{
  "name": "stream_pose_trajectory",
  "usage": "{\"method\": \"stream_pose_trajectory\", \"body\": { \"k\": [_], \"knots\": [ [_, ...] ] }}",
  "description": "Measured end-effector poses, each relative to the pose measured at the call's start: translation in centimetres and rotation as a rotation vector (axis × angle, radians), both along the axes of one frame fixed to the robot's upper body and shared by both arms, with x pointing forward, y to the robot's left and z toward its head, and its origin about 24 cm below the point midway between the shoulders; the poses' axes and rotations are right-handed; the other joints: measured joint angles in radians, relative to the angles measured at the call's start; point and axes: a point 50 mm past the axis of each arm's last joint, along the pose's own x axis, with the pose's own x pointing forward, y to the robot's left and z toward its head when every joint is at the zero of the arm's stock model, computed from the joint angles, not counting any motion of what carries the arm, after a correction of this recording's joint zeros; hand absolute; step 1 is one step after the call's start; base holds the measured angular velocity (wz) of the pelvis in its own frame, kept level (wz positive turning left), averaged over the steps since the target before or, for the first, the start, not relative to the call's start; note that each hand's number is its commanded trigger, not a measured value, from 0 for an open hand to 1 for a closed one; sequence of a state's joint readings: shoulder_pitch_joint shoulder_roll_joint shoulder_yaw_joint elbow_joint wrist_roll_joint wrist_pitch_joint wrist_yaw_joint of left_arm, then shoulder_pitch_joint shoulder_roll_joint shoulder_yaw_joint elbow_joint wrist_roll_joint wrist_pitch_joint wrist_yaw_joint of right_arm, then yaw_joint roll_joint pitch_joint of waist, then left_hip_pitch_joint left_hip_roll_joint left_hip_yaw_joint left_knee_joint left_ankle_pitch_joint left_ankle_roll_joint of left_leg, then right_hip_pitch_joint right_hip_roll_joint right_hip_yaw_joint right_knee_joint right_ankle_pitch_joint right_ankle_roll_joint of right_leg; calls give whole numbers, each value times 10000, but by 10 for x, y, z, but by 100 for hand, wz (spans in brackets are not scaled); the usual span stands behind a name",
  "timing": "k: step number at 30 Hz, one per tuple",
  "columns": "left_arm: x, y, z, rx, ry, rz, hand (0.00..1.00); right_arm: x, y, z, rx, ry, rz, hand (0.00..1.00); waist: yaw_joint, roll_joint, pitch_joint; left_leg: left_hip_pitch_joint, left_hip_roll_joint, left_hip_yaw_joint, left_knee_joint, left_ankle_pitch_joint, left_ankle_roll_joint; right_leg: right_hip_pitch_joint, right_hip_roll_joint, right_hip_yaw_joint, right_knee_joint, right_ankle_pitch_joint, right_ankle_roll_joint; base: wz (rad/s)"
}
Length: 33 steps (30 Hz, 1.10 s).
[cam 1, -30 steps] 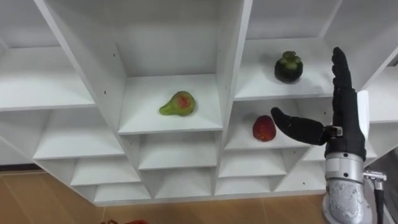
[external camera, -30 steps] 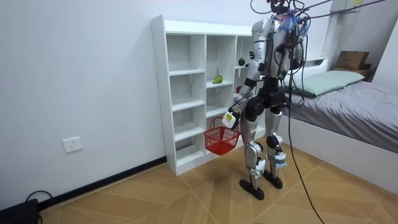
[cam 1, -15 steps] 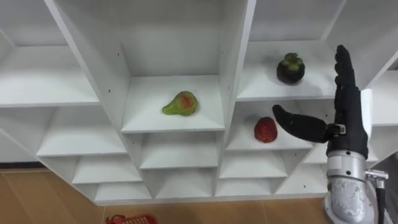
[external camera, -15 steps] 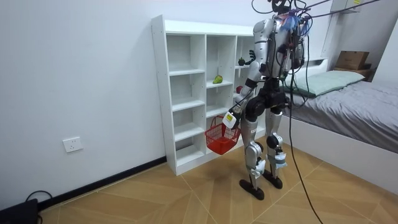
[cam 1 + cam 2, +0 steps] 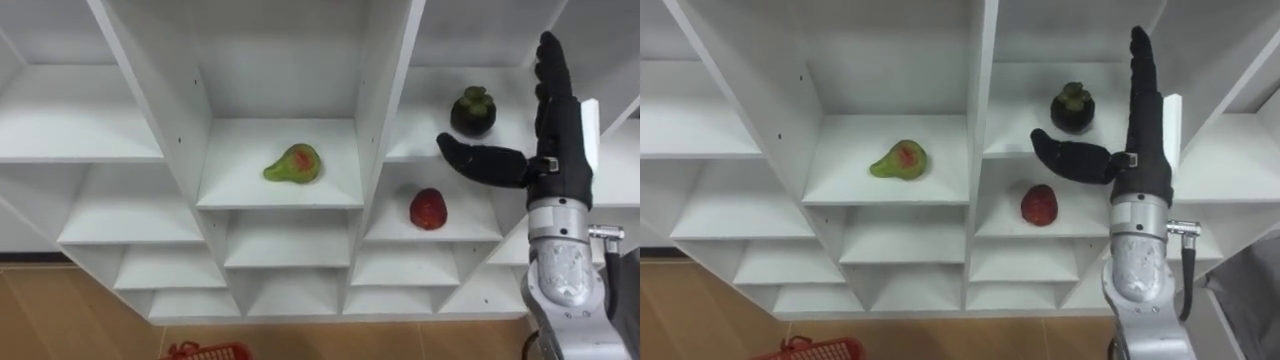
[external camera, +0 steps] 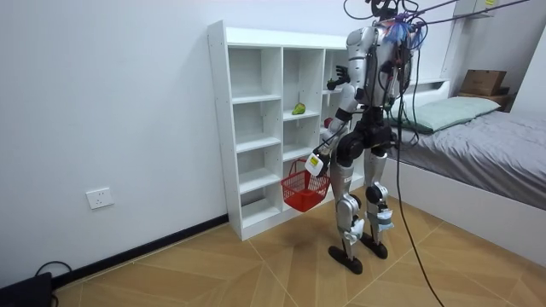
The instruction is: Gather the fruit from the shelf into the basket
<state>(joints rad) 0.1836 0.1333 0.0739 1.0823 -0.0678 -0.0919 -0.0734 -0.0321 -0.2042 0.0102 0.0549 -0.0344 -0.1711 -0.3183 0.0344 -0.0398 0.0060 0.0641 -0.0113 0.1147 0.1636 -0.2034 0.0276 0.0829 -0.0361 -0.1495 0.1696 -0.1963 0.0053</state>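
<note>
The robot stands upright with its right arm lifted ahead. Its right hand (image 5: 558,155) has fingers straight and pointing up, thumb stuck out sideways. Its left hand (image 6: 316,162) hangs low by the hip.

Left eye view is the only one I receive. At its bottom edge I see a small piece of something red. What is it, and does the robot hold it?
Observer: It is a red basket. In the room view it hangs by its handle from the left hand, low at the robot's side, in front of the closet's lower shelves.
Operator: Thank you. The right hand is open near the dark fruit. How does the robot stand?
Observer: Upright on both feet, facing the closet.
</note>
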Motion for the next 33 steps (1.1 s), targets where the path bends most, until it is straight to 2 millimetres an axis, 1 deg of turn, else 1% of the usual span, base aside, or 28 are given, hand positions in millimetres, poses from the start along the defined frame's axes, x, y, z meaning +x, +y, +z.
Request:
{"method": "stream_pose_trajectory", "body": {
  "k": [4, 8, 14, 20, 24, 27, 29, 33],
  "knots": [
    [0, 0, 0, -40, 1, -19, 100, 8, -6, 2, -166, 168, -67, 0, 12, 1, -1, 2, -4, -90, 4, 3, -2, 21, 0, -74, -9, 0, 0, 5],
    [-1, 0, 0, -49, 17, -19, 100, 11, -7, 5, -151, 82, -58, 0, 15, 0, -5, 18, -3, -140, 5, 8, -8, 60, -2, -165, -15, 0, 0, 4],
    [-2, 0, 0, -46, 96, 3, 100, 14, -10, -4, 9, 528, -141, 0, 8, -8, -7, 84, -9, -219, 20, 15, -11, 178, -10, -229, -19, 0, 0, 2],
    [-3, 1, -1, -36, 231, -16, 100, 14, -13, -9, 36, 871, -112, 0, 11, -21, -4, 178, -14, -263, 34, 16, -12, 313, -14, -289, -22, 0, 0, 3],
    [0, 1, 0, -2, 170, -100, 100, 14, -17, -11, 278, 1012, -242, 0, 48, -34, -4, 187, -22, -317, 58, 38, -7, 354, -25, -332, -20, 0, 0, 3],
    [1, 1, 0, 50, 183, -195, 100, 19, -20, -16, 323, 1251, -310, 0, 47, -37, -4, 220, -21, -339, 61, 55, -10, 385, -35, -354, -18, 0, 0, 0],
    [1, 1, 0, 66, 221, -186, 100, 20, -21, -19, 383, 1476, -369, 0, 47, -37, -4, 200, -21, -363, 60, 81, -1, 385, -51, -400, -15, 0, 0, 5],
    [2, 1, -1, 76, 305, -165, 100, 20, -22, -21, 406, 1621, -401, 0, 84, -37, -3, 189, -22, -381, 54, 92, 3, 382, -61, -425, -15, 0, 0, 1]
  ]
}}
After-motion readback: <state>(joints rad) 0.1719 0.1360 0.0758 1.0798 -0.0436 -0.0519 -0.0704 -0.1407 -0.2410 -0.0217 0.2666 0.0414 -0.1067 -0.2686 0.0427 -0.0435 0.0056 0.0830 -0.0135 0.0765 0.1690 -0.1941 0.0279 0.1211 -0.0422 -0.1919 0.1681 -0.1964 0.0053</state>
